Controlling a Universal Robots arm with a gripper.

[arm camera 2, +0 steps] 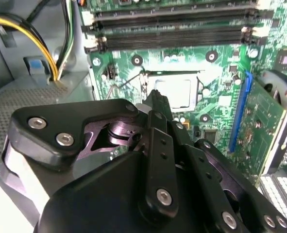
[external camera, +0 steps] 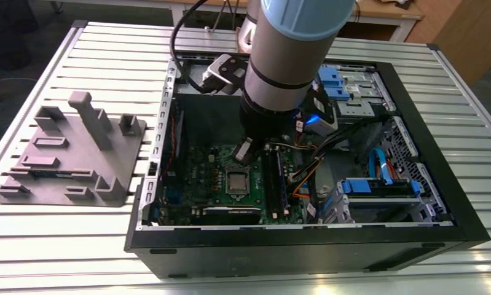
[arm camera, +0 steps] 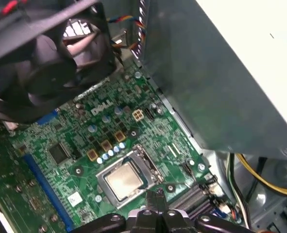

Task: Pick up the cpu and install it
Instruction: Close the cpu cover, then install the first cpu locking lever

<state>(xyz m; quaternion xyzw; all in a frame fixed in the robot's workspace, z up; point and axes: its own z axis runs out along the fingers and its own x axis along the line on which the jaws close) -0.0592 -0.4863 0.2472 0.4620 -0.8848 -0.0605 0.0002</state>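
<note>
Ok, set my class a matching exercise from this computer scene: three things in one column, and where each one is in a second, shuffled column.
Things
1. cpu
2. gripper
3. grey fixture plate

Places
A. on the slatted table, outside the case, at the exterior view's left
B. in its socket on the motherboard
C. above the motherboard, inside the open case

Pairs: 1-B, 2-C, 3-A
</note>
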